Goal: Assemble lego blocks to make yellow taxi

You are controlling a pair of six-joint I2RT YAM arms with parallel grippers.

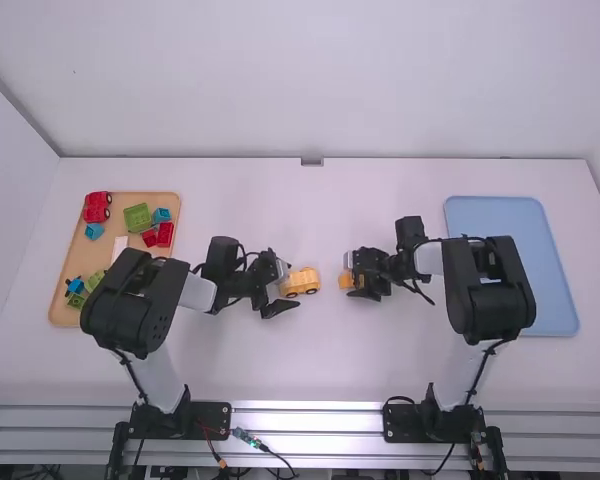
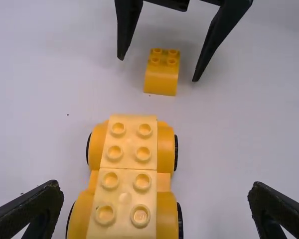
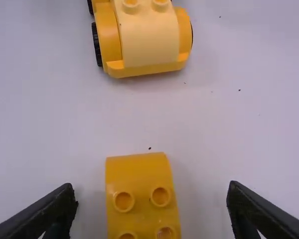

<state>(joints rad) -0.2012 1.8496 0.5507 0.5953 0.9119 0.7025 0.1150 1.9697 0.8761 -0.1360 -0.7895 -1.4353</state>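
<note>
On the table (image 1: 305,360), my left pincer (image 1: 293,285) is standing spread, its tips flanking the near end of the car (image 2: 129,172) with a gap on each side. My right pincer (image 1: 349,276) is facing it, also spread, and straddling the block (image 3: 139,184) without touching. The car is resting studs up, its length pointing toward the block, which is lying near it but apart, studs up too.

orange-yellow car (image 2: 166,149), cream top blocks (image 2: 127,169), amber brick (image 3: 141,184), pale-blue tray (image 1: 555,285), tan tray (image 1: 78,252)
</note>
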